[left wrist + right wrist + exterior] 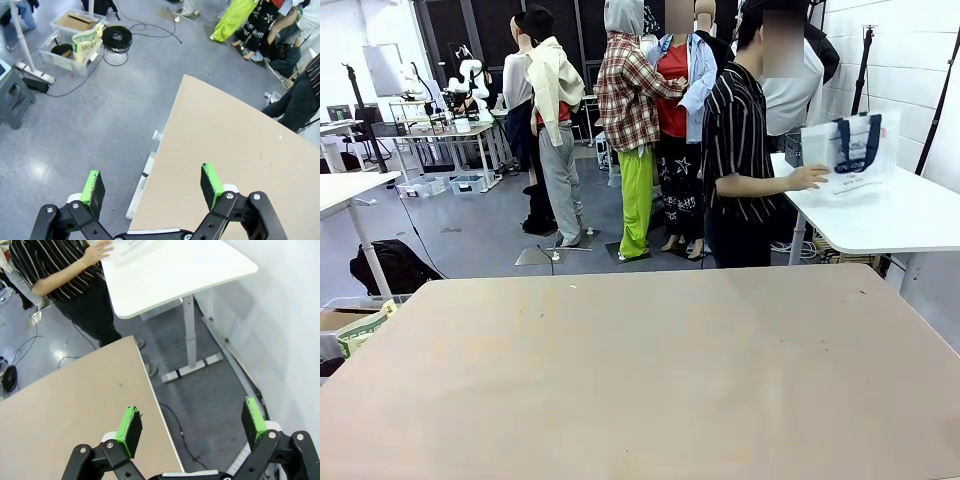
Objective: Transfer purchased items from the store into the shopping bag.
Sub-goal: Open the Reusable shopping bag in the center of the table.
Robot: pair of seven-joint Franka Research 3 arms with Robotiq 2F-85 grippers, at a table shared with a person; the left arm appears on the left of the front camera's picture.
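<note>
A wide beige table [640, 380] with a matte top spans the foreground. Beyond its far edge a person in a black shirt with thin white stripes [735, 130] stands side-on beside a white table [910, 225], which is set against a white wall [285, 315]. On the grey floor [100, 125] to the left lie a black backpack [390, 268], clear plastic bins [70, 64] (one holds a yellow-green paper sack [86, 44]) and a coil of black cable [117, 36].

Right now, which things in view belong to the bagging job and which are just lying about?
Job: shopping bag on the white side table; person's hand at it; left gripper, right gripper, both open.
Lying about: black backpack; cable coil; floor bins.
</note>
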